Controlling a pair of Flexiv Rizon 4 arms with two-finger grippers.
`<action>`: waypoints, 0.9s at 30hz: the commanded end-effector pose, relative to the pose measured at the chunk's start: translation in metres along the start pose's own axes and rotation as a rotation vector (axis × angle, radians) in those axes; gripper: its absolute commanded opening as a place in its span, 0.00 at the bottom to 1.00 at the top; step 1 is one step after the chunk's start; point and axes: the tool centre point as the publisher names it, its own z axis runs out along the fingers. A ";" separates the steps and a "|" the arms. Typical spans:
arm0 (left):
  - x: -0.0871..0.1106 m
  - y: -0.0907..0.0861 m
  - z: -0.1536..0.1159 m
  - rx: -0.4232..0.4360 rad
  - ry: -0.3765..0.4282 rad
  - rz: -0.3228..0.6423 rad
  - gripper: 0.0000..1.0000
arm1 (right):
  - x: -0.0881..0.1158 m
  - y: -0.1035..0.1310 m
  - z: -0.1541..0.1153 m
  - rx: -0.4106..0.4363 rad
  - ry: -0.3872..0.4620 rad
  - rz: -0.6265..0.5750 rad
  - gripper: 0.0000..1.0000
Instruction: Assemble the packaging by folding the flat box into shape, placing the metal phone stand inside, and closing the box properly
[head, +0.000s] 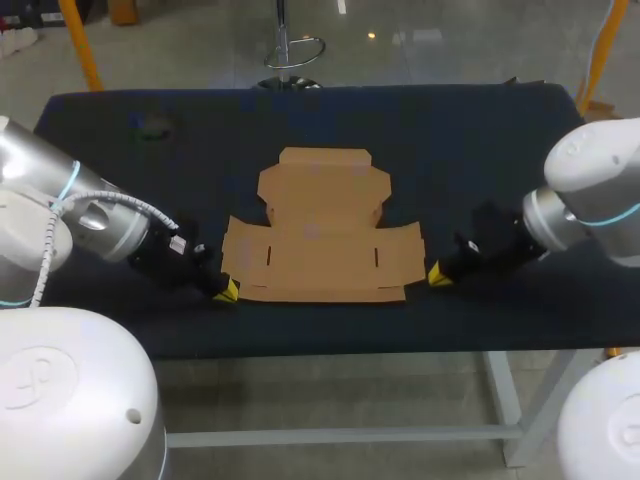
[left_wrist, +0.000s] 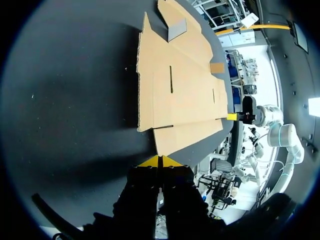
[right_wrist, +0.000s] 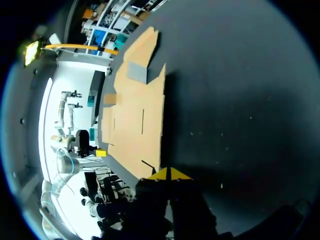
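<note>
The bench (head: 480, 130) carries a dark, matte cloth, smooth but for faint pale specks. At its middle lies the flat box (head: 320, 235). It is plain brown cardboard, unfolded, with a stepped flap at the far side, a wing on each side and two short slits in the main panel. The left claw (head: 228, 291) sits low at the box's near left corner, its yellow tips pressed together with nothing between them. Whether it touches the cardboard I cannot tell. The right claw (head: 438, 275) rests just beside the right wing's near corner, tips likewise closed on nothing.
</note>
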 end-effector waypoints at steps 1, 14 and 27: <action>0.001 0.003 -0.001 0.003 -0.004 0.001 0.00 | 0.005 -0.001 -0.006 -0.002 -0.001 -0.005 0.00; 0.002 0.009 -0.005 0.013 -0.005 -0.003 0.00 | 0.014 -0.021 -0.002 -0.012 -0.011 -0.011 0.00; -0.003 0.011 -0.003 -0.003 -0.003 -0.011 0.00 | 0.013 -0.027 0.018 0.017 0.004 0.008 0.00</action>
